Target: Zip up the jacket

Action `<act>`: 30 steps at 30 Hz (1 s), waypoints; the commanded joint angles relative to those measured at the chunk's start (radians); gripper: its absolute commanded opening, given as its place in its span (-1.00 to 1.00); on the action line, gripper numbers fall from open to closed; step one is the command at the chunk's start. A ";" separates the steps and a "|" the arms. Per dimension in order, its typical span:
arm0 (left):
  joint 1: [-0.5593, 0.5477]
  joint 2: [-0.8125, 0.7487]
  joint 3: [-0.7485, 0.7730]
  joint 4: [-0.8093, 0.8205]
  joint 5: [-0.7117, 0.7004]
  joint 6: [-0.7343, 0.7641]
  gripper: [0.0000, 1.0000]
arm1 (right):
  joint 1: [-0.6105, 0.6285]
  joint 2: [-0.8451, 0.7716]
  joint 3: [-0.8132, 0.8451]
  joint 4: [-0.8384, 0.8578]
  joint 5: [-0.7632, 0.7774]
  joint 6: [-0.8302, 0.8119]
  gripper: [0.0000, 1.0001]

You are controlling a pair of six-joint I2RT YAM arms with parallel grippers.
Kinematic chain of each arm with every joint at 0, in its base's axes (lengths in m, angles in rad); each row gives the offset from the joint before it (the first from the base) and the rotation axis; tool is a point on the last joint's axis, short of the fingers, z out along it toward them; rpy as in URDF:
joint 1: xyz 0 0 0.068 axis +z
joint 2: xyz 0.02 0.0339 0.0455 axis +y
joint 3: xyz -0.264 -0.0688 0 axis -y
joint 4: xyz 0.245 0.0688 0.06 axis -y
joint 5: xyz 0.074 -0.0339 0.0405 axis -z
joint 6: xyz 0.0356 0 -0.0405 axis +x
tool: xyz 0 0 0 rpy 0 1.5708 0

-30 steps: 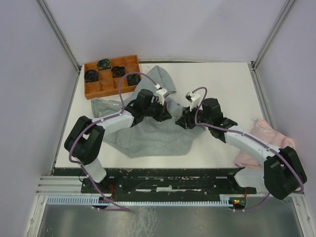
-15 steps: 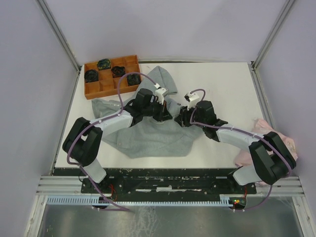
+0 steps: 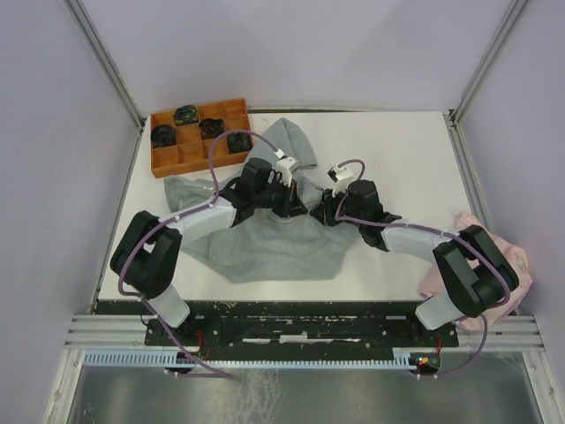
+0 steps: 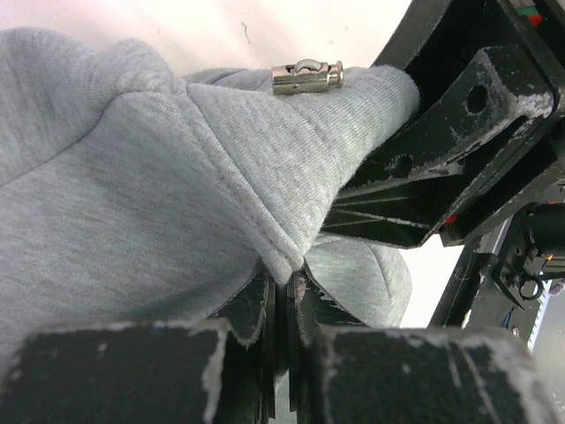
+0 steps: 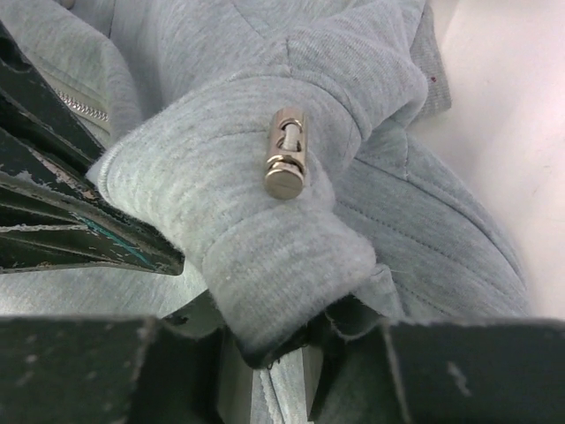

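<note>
White counter (image 3: 397,150) carries the jacket (image 3: 274,247), spread left of centre in the top view. Both arms stretch inward and low, their wrists almost meeting mid-frame at the jacket's right edge. Left tool (image 4: 281,287) pinches a grey fleece fold; right tool (image 5: 287,349) clamps a fold bearing a small metal fitting (image 5: 284,164)

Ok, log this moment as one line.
left pincer: shut on jacket | right pincer: shut on jacket | metal cord stopper: exposed atop pinched fold
</note>
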 commanded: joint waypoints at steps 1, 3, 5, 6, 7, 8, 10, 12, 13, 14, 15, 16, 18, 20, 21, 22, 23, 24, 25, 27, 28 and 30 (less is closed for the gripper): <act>-0.011 -0.073 0.016 -0.011 -0.002 -0.016 -0.94 | 0.002 -0.019 0.046 -0.056 0.032 -0.038 -0.52; -0.011 -0.077 0.022 -0.049 -0.041 -0.005 -0.94 | 0.003 -0.041 0.060 -0.109 0.048 -0.059 -0.62; -0.011 -0.080 0.023 -0.075 -0.078 -0.005 -0.94 | 0.003 -0.063 0.074 -0.171 0.071 -0.078 -0.70; -0.011 -0.082 0.024 -0.090 -0.108 -0.005 -0.94 | 0.003 -0.074 0.083 -0.201 0.084 -0.090 -0.75; -0.011 -0.081 0.028 -0.104 -0.130 -0.005 -0.94 | 0.003 -0.084 0.093 -0.230 0.098 -0.102 -0.81; -0.011 -0.080 0.033 -0.124 -0.153 -0.005 -0.95 | 0.003 -0.096 0.102 -0.260 0.113 -0.114 -0.88; -0.011 -0.076 0.048 -0.161 -0.191 -0.007 -0.94 | 0.003 -0.120 0.115 -0.310 0.148 -0.137 -0.99; -0.011 -0.074 0.059 -0.201 -0.246 -0.011 -0.94 | 0.002 -0.150 0.127 -0.358 0.180 -0.163 -1.00; -0.011 -0.074 0.064 -0.217 -0.273 -0.012 -0.95 | 0.000 -0.163 0.134 -0.384 0.193 -0.173 -1.00; -0.011 -0.072 0.070 -0.234 -0.294 -0.012 -0.94 | -0.001 -0.179 0.141 -0.405 0.198 -0.184 -1.00; -0.011 -0.072 0.073 -0.245 -0.308 -0.010 -0.95 | -0.004 -0.193 0.146 -0.423 0.205 -0.192 -1.00; -0.011 -0.074 0.073 -0.251 -0.317 -0.009 -0.95 | -0.004 -0.205 0.152 -0.441 0.223 -0.198 -1.00; -0.012 -0.077 0.073 -0.256 -0.325 -0.011 -0.94 | -0.006 -0.218 0.166 -0.481 0.285 -0.214 -1.00; -0.015 -0.082 0.070 -0.259 -0.325 -0.014 -0.94 | -0.011 -0.220 0.179 -0.506 0.344 -0.232 -1.00; -0.016 -0.083 0.069 -0.262 -0.325 -0.015 -0.94 | -0.015 -0.218 0.185 -0.516 0.367 -0.235 -1.00; -0.018 -0.084 0.069 -0.266 -0.325 -0.017 -0.94 | -0.019 -0.218 0.188 -0.521 0.391 -0.234 -1.00; -0.019 -0.086 0.067 -0.270 -0.326 -0.019 -0.94 | -0.023 -0.218 0.188 -0.521 0.412 -0.229 -1.00; -0.018 -0.088 0.065 -0.275 -0.333 -0.022 -0.95 | -0.029 -0.218 0.188 -0.521 0.437 -0.219 -1.00; -0.019 -0.087 0.064 -0.283 -0.342 -0.024 -0.94 | -0.035 -0.221 0.186 -0.522 0.462 -0.213 -1.00; -0.020 -0.088 0.063 -0.294 -0.355 -0.024 -0.94 | -0.049 -0.233 0.181 -0.523 0.472 -0.212 -1.00; -0.021 -0.088 0.062 -0.294 -0.353 -0.024 -0.94 | -0.055 -0.243 0.180 -0.521 0.441 -0.222 -1.00; -0.033 -0.089 0.064 -0.286 -0.337 -0.028 -0.94 | -0.057 -0.266 0.174 -0.513 0.360 -0.234 -1.00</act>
